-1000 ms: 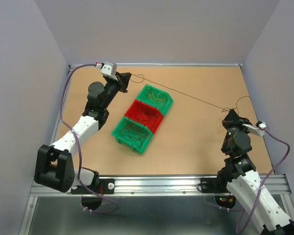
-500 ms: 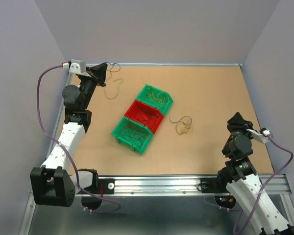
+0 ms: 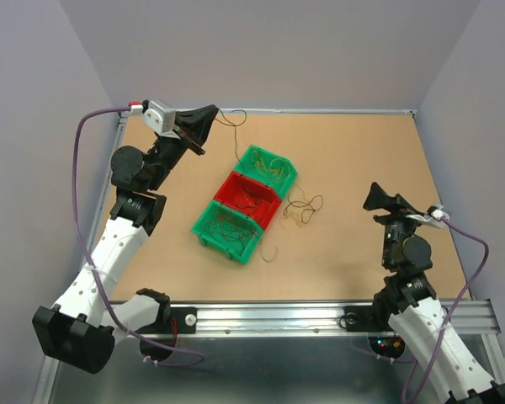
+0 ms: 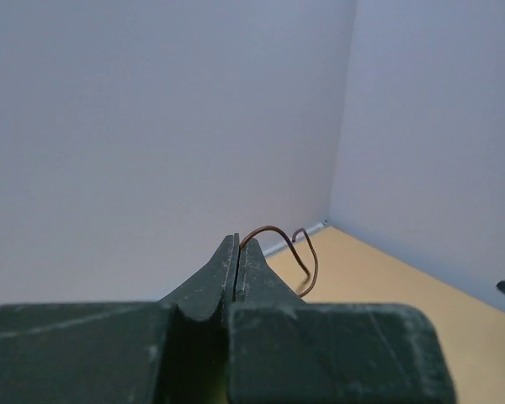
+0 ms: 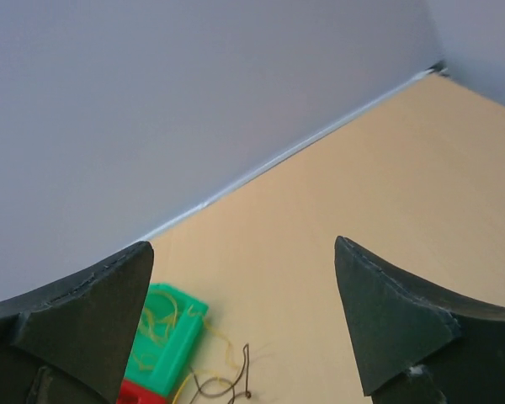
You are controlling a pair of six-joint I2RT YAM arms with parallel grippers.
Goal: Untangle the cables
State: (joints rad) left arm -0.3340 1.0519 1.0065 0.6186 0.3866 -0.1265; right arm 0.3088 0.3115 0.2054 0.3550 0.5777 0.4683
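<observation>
My left gripper (image 3: 205, 119) is raised near the back left corner, shut on one thin brown cable (image 3: 234, 139) that dangles toward the bins. In the left wrist view the fingertips (image 4: 232, 246) pinch that cable (image 4: 307, 257) as it curls out to the right. A loose clump of brown and yellowish cables (image 3: 304, 207) lies on the table right of the bins. It also shows at the bottom of the right wrist view as curly strands (image 5: 227, 383). My right gripper (image 3: 379, 199) hangs open above the table's right side, its jaws (image 5: 244, 252) wide apart and empty.
Three bins sit in a diagonal row mid-table: a green bin (image 3: 270, 167), a red bin (image 3: 252, 195) and another green bin (image 3: 228, 227), each with thin wires inside. A short strand (image 3: 269, 252) lies by the near bin. Grey walls close in on three sides.
The cable was stretched taut between both grippers. My right gripper opened and let it go, and strands dropped beside the bins. My left arm swung left, then back right, keeping its brown cable.
</observation>
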